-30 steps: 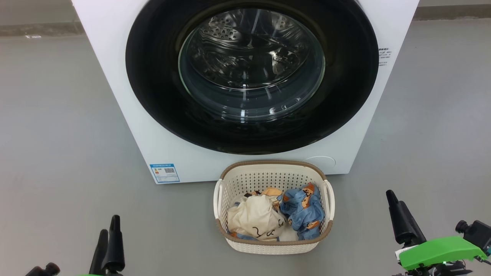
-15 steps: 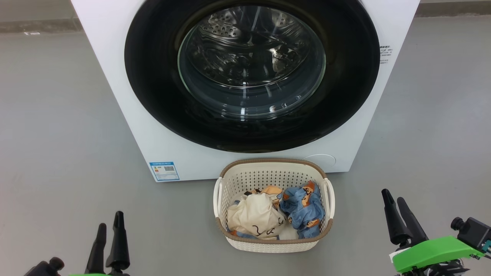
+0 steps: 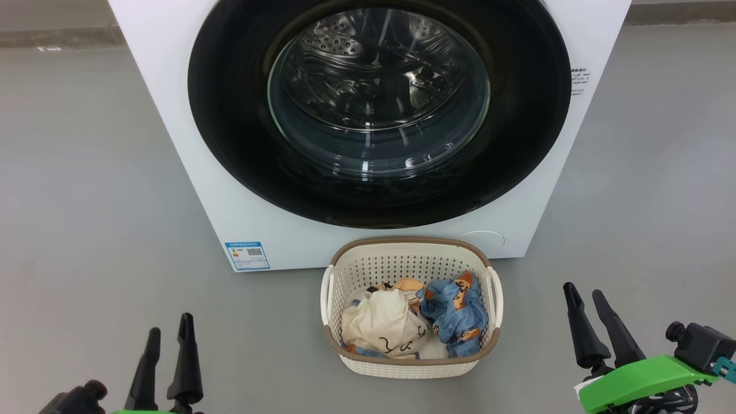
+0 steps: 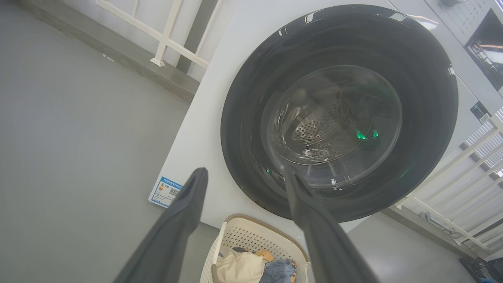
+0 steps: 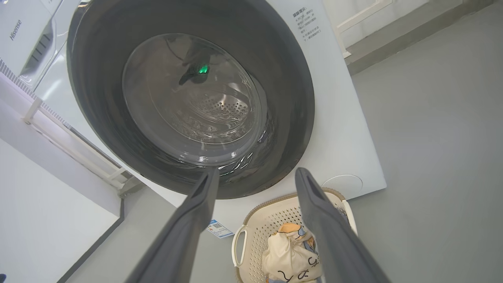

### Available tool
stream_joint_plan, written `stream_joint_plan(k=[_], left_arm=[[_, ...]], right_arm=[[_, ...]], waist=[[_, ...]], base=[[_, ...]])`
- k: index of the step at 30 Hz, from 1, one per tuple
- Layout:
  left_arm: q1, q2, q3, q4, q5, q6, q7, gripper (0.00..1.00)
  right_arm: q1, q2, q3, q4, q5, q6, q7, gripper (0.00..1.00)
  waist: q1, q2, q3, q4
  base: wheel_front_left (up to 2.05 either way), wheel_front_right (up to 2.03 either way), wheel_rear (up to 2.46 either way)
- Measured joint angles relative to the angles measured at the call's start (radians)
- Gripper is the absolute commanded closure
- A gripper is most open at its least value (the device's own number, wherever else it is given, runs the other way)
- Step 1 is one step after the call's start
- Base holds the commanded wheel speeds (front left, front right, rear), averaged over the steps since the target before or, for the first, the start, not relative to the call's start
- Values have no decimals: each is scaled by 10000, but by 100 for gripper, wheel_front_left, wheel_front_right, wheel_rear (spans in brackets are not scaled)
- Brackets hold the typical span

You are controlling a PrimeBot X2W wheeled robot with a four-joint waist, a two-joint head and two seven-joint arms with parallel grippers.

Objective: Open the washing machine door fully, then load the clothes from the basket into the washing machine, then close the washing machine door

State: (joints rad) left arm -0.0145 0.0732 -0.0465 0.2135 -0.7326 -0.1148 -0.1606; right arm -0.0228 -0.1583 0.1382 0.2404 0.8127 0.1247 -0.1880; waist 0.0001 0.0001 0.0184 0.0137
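**A:** Where does the washing machine door lie from the two hands?

**B:** It is in the upper centre of the head view, shut flat against the front of the washing machine. Both hands sit near the bottom edge. So the door is up and to the right of the left hand, and up and to the left of the right hand.

**A:** Is either hand holding anything?

**B:** No. Each has its fingers spread apart with nothing between them, hovering over the grey floor.

**A:** Which hand is nearer the door?

**B:** The right one, I'd judge. It stands higher in the frame, at the lower right, below the door's right rim. The left hand is down in the lower-left corner, beneath the blue label sticker.

**A:** And the load?

**B:** The clothes are bunched in the basket at lower centre. It stands between the hands, just in front of the machine and under the door's bottom rim.

**A:** So what is the first move?

**B:** Opening the door, which is not yet done. The door is round, so there is no long axis to line up with. What matters is which rim carries the catch, and I can't make out a handle or hinge on either side. The basket sitting close below may crowd a low reach.
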Motion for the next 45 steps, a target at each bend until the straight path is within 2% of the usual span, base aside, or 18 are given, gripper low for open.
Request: stream_joint_plan(k=[35,45], left_arm=[[4,8,-176,-123,3444,-92,-863,0],[4,19,-119,84,3605,-111,-905,0]], right_arm=[[17,86,-171,-337,-3789,2,-577,0],[238,303,-779,-299,-4307,2,-614,0]], waist=[[0,-1,105,13],[0,0,87,23]], base=[[0,0,0],[0,0,0]])
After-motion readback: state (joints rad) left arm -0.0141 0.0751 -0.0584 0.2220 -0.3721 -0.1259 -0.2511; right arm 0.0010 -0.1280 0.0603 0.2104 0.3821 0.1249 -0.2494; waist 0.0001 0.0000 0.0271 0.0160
